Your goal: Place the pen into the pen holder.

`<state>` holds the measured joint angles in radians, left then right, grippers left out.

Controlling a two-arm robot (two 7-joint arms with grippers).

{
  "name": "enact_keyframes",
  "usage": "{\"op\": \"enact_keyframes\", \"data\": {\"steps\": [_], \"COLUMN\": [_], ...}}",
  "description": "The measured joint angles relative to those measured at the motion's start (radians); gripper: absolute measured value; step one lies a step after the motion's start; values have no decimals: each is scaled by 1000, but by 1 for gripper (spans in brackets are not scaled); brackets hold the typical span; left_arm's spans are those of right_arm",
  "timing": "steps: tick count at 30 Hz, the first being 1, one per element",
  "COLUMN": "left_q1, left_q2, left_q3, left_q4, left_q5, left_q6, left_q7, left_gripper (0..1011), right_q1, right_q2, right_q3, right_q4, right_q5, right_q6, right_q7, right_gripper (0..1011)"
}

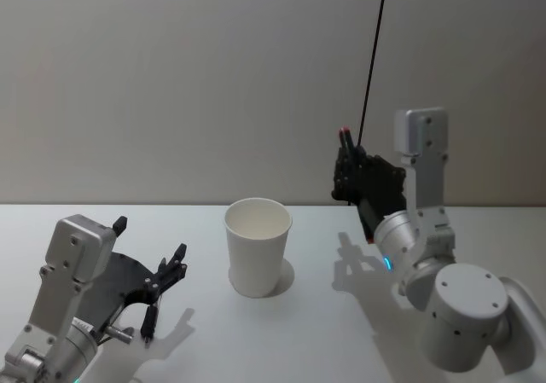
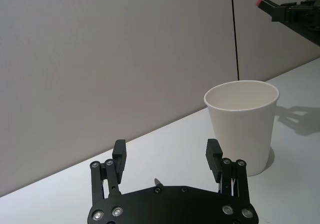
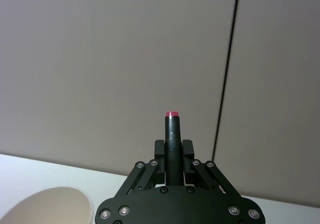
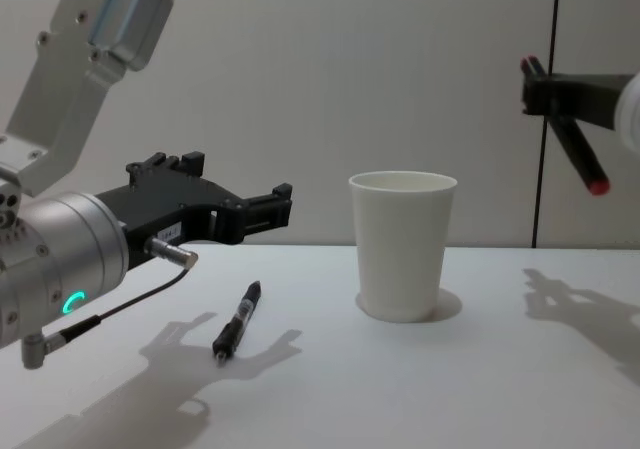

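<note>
Carry step: pen (image 4: 582, 161) is clamped in the right gripper (image 4: 543, 93), held high, cup (image 4: 402, 259) below-left of its fingers; pen is to be moved over the rim, tipped down, released; left gripper (image 2: 166, 150) parked, fingers spread.

the paper cup (image 1: 258, 246) is plain white, matt and smooth. the table (image 1: 341, 340) is smooth white with a dull sheen. the left gripper (image 2: 166, 151) and right gripper (image 3: 173, 149) are matt black with small shiny metal screws. the arm shells (image 1: 473, 315) look like brushed silvery metal. the pen (image 3: 173, 129) pinched in the right gripper is black and slightly glossy, like the second pen (image 4: 236, 319) on the table.
</note>
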<state>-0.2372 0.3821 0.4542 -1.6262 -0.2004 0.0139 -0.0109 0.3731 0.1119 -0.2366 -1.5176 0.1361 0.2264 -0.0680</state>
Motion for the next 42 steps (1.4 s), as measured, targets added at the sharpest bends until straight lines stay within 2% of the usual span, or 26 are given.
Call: {"op": "enact_keyframes", "data": {"steps": [8,13,25,31,42], "left_q1": [0,0,0,0,0], "left_q2": [0,0,0,0,0], "left_q3": [0,0,0,0,0], "left_q4": [0,0,0,0,0], "left_q5": [0,0,0,0,0], "left_q6": [0,0,0,0,0], "left_q7": [0,0,0,0,0], "left_gripper": [1003,1003,1003,1003,1003], "right_q1": [29,62,143,158,162], "right_q2": [-20,-43,-89,-96,-102], "right_q3": [-35,-66,-115,-136,-162], "right_q4": [25,53,99,127,182], "right_q5": [-10,-18,-43,-74,-148], "right_q6": [-23,-64,-146,-160,-164], "right_q7": [38,68,118,119,75], "right_gripper": [198,198,198,198,198]}}
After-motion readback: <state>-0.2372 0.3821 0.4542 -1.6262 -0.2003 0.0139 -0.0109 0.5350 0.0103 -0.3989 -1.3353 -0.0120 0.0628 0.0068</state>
